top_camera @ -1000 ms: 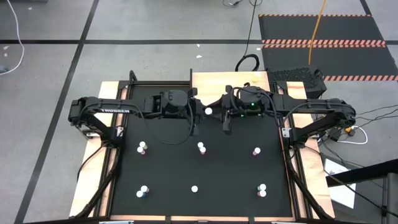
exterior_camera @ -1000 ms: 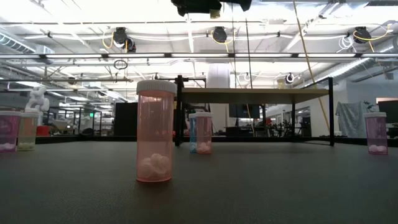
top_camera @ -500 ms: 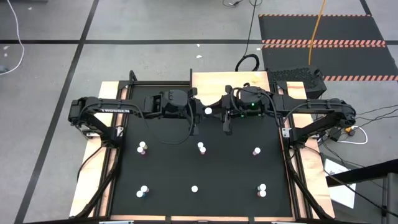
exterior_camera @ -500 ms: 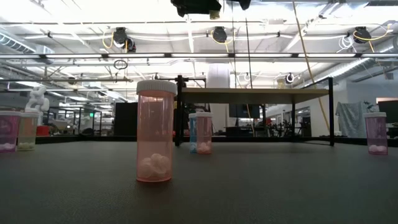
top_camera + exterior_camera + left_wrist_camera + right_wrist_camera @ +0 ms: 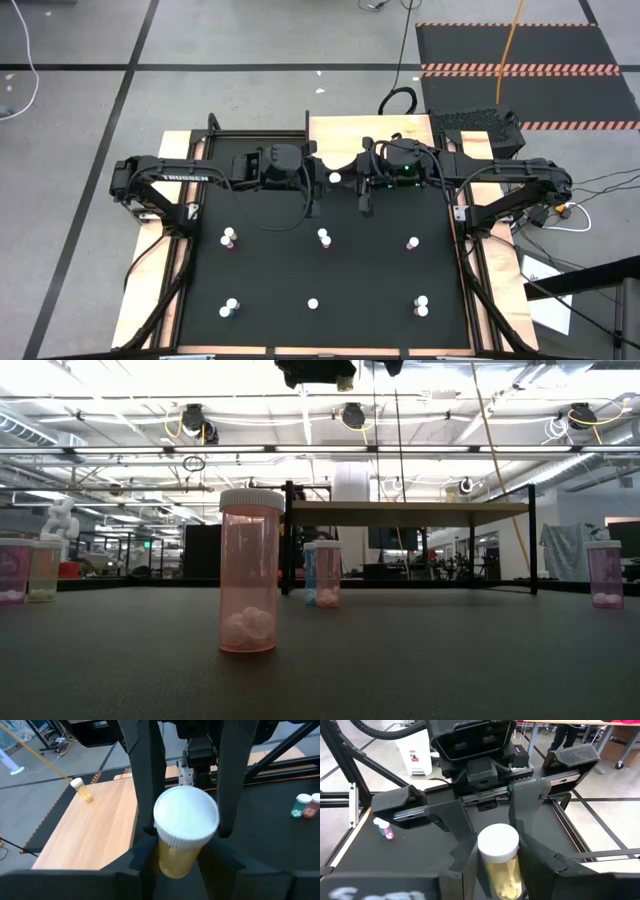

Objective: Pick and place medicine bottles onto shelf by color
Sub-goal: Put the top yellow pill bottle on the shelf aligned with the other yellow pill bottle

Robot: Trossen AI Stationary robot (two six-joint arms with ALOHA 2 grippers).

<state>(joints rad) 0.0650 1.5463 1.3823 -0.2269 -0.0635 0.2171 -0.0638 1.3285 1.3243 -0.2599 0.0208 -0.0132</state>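
A white-capped yellow bottle (image 5: 184, 837) is pinched between both the left gripper (image 5: 185, 815) and right gripper (image 5: 495, 837) at twelve o'clock, just in front of the light-wood shelf (image 5: 345, 135).

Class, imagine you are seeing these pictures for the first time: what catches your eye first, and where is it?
Both arms meet just in front of the shelf at the table's far edge, and a yellow bottle with a white cap sits between the fingers of the left hand and of the right hand. In the low view, a pink bottle stands large in the foreground.
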